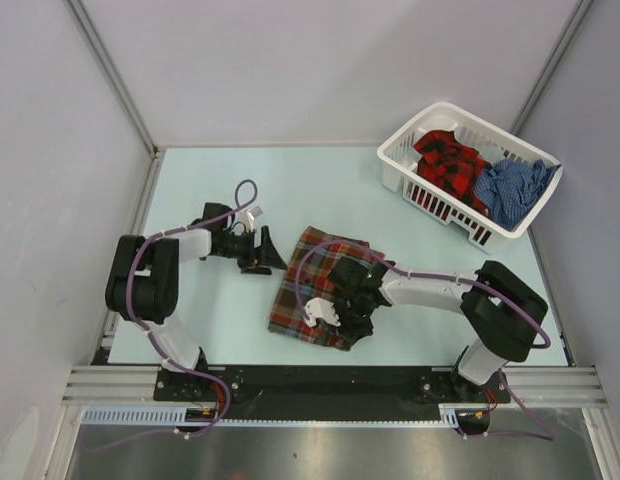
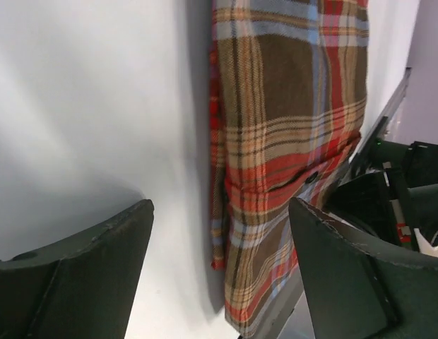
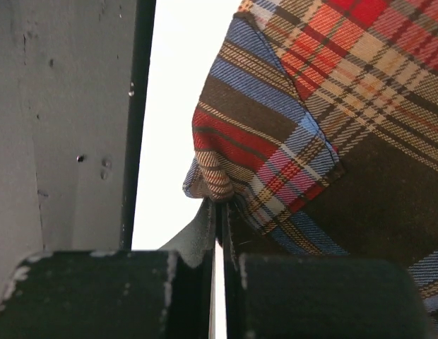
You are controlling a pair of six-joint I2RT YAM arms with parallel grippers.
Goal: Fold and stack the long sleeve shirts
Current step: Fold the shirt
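A brown, red-orange and light-blue plaid shirt lies folded on the table in front of the arms. My right gripper is at its near edge and is shut on a bunched corner of the cloth; in the right wrist view the jaws meet on that fold. My left gripper stands open just left of the shirt, holding nothing. The left wrist view shows the shirt's edge beyond the spread fingers. A red-and-black plaid shirt and a blue checked shirt lie crumpled in the basket.
The white plastic laundry basket stands at the back right, angled toward the right wall. A metal rail runs along the table's near edge, close behind my right gripper. Grey walls close in the left, back and right sides.
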